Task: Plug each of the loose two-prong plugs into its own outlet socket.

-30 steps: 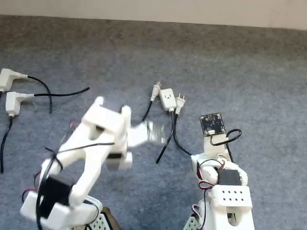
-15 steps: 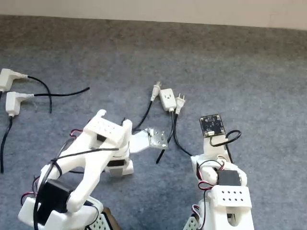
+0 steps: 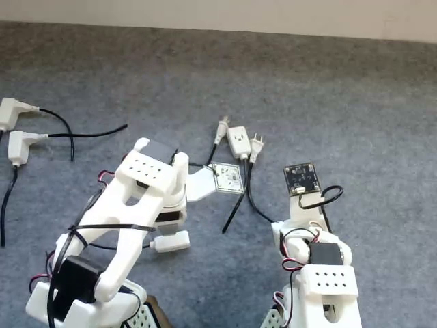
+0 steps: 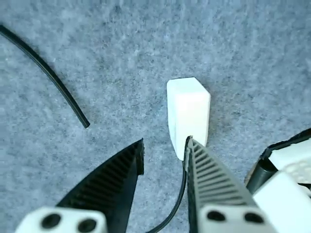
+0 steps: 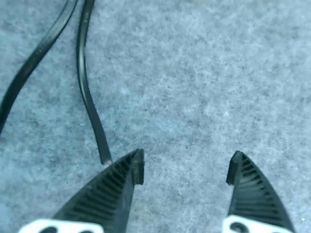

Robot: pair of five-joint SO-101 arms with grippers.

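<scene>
Nearest: the two arm bases are set at the near edge of the table, the left arm [image 3: 136,205] stretched forward toward the middle and the right arm [image 3: 317,263] folded low.
Right gripper [image 5: 187,165]: it is held low over bare carpet. Its black ribbed fingers [image 5: 116,191] are spread wide, and nothing is pinched between them.
Black cords [image 5: 83,82]: two are seen just ahead of the right gripper, and one cut end is laid near a fingertip.
Left gripper [image 4: 164,150]: the fingers are spread and nothing is clamped. One fingertip [image 4: 194,158] is brought up to the near end of one outlet socket [image 4: 188,109], where its cord leaves (touching or a hair apart cannot be told).
Another outlet socket, from above [image 3: 238,141]: it is laid mid-table, just beyond the left arm's wrist.
First plug [image 3: 222,126]: it is laid loose just beside the socket, on the left arm's side.
Second plug [image 3: 257,143]: it is laid loose just beside the socket, on the right arm's side, with its prongs turned away from the arms.
White connectors [image 3: 10,109]: two are laid far to the left with black cords trailing, the second [image 3: 19,147] nearer than the first, both well apart from the socket.
Surface: the whole table is covered in grey felt-like carpet [image 3: 341,89].
Room: a pale strip [image 3: 273,14] is seen along the far edge.
</scene>
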